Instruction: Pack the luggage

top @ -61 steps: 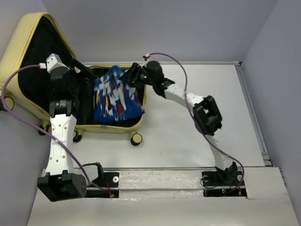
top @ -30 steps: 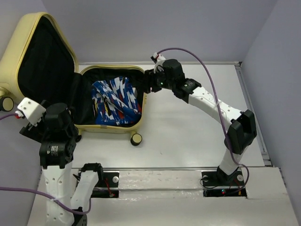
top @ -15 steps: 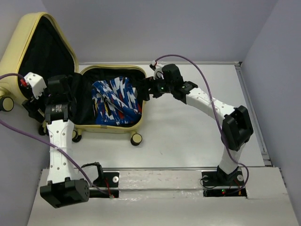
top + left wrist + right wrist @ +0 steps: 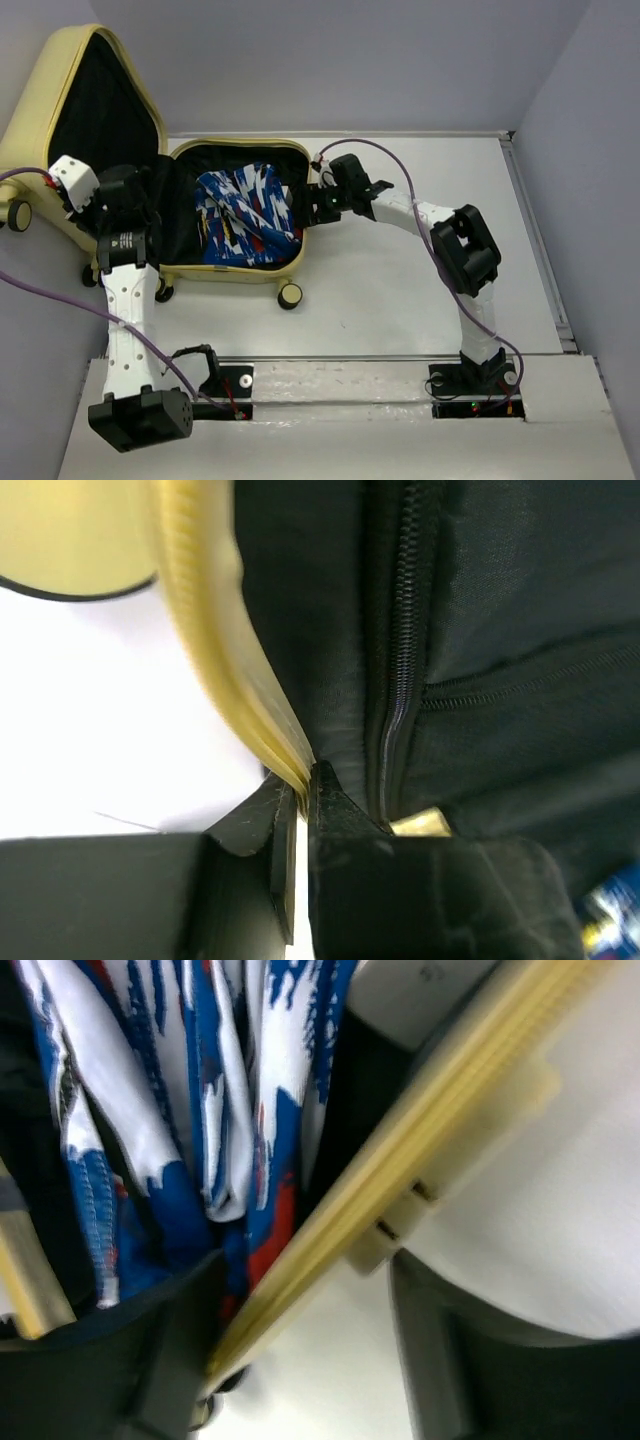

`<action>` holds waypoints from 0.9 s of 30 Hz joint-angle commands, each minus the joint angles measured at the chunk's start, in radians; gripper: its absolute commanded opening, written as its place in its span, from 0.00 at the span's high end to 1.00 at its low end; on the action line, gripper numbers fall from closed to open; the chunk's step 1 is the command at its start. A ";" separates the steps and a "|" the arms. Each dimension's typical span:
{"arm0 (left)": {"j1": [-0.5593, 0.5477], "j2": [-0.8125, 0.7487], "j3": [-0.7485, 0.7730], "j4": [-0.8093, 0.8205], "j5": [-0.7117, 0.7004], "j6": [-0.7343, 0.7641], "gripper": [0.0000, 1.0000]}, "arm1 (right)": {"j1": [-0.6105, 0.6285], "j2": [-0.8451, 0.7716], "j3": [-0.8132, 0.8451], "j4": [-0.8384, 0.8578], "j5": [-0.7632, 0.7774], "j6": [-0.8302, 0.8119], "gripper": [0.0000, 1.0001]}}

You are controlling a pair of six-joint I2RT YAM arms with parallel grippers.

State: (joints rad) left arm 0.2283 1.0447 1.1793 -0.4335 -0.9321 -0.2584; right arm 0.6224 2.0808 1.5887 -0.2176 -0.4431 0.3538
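Note:
The pale yellow luggage (image 4: 240, 274) lies open on the table with its lid (image 4: 40, 110) tilted up at the back left. A blue, white and red cloth (image 4: 245, 215) is bunched in the black-lined base. My left gripper (image 4: 135, 203) is at the lid's lower edge. In the left wrist view it (image 4: 300, 790) is shut on the thin yellow rim (image 4: 215, 630), beside the lining zipper (image 4: 400, 630). My right gripper (image 4: 313, 200) straddles the base's right rim (image 4: 440, 1120). It (image 4: 310, 1360) is open, with one finger (image 4: 170, 1350) inside by the cloth (image 4: 200, 1080).
The luggage's wheels (image 4: 290, 294) stick out at its front. Another wheel (image 4: 18, 213) shows at the far left. White table (image 4: 400, 290) stretches right of the case to a raised edge strip (image 4: 535, 230). Purple cables loop from both wrists.
The cloth, held above the case two seconds ago, now lies in the base. My left gripper swung to the lid's edge and shut on it. My right gripper dropped over the base's right rim.

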 commanded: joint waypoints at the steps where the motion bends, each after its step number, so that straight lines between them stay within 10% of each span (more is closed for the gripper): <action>1: -0.166 -0.110 -0.082 0.075 0.076 0.015 0.94 | 0.003 0.028 0.070 0.021 -0.002 0.028 0.50; 5: -0.523 -0.196 -0.158 0.088 0.032 -0.014 0.94 | 0.022 0.061 0.053 0.041 0.001 0.060 0.91; 14: -1.053 -0.226 -0.133 0.049 0.232 -0.001 0.94 | 0.031 0.076 0.048 0.049 0.046 0.074 0.93; 18: -1.224 -0.173 -0.066 0.001 0.375 -0.013 0.24 | 0.019 0.041 -0.001 0.049 0.113 0.056 0.93; 27: -1.339 -0.256 0.052 0.160 0.319 0.014 0.07 | -0.087 -0.151 -0.199 0.049 0.192 -0.033 0.93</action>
State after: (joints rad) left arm -1.1099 0.8646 1.1656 -0.4244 -0.5354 -0.2615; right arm 0.6041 2.0296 1.5105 -0.1280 -0.2852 0.4622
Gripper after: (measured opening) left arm 0.886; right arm 0.177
